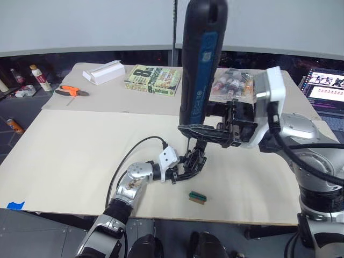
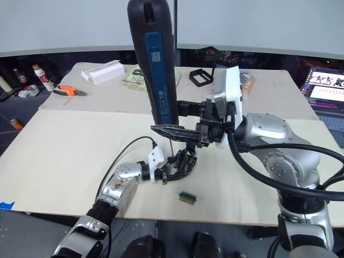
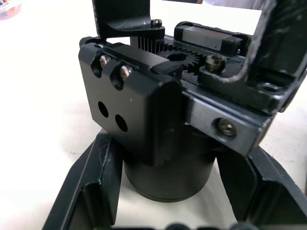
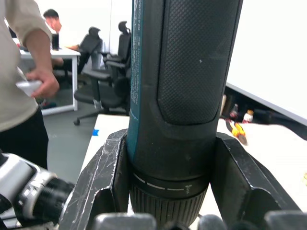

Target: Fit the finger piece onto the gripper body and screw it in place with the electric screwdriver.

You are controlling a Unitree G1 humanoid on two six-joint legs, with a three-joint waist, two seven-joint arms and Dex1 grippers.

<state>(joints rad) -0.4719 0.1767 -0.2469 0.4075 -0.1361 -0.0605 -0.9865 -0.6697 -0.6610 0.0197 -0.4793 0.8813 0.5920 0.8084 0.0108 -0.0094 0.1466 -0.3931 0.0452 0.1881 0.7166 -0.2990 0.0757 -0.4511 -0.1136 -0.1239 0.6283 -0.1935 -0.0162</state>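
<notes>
Gripping the electric screwdriver (image 1: 201, 59) upright, the right gripper (image 1: 207, 131) poised its bit above the gripper body (image 1: 192, 161), itself clamped in the left gripper (image 1: 180, 173) jaws.

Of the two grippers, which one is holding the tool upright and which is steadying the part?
The right gripper clamps the electric screwdriver upright, bit pointing down. The left gripper sits low on the table, closed around the gripper body's round base.

electric screwdriver (image 1: 201, 59): dark blue-black, stippled grip | gripper body (image 3: 144, 120): black, silver screws | pliers (image 1: 71, 91), left of frame: orange handles | table (image 1: 70, 156): cream
</notes>
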